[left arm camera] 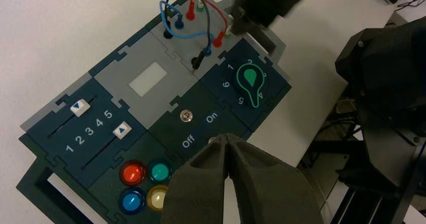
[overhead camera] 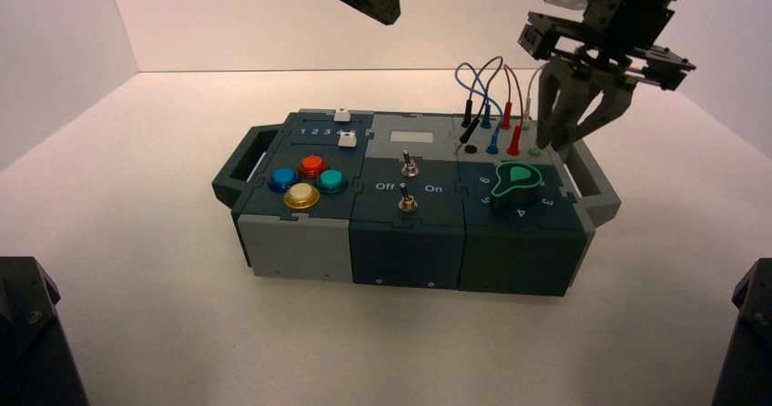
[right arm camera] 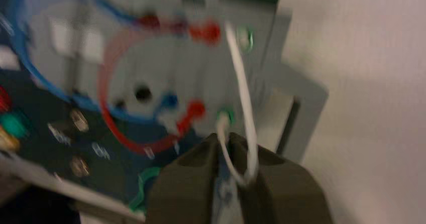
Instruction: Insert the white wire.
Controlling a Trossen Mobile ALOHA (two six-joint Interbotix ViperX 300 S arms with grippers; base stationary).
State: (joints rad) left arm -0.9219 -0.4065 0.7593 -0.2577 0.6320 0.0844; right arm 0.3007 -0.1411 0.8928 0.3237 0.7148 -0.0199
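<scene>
The right gripper (overhead camera: 557,140) is over the far right corner of the box (overhead camera: 410,174), by the wires. Its jaws are open, with a gap between them, and they don't seem to grip anything. The left gripper (left arm camera: 226,137) waits above the near part of the box, with its jaws closed together and nothing in them.

The white wire (right arm camera: 243,88) loops up right in front of the right jaws. Its near plug (right arm camera: 222,123) is just beyond the jaw tips, at the near green socket (right arm camera: 226,114). Its other end is farther from the jaws, at the far green socket (right arm camera: 245,39). I can't tell if the near plug is pushed all the way in.

The wire should be very light, soft and bendy, so pushing on the loop would only fold it. The plug is likely stiffer and maybe a bit slippery, and its thin pin could bend. The best place to grab is the plug's body, not the loop.

The near plug looks about upright, pin end down at the socket. The loop's long way runs from beside the jaws to the far socket, arching up between.
</scene>
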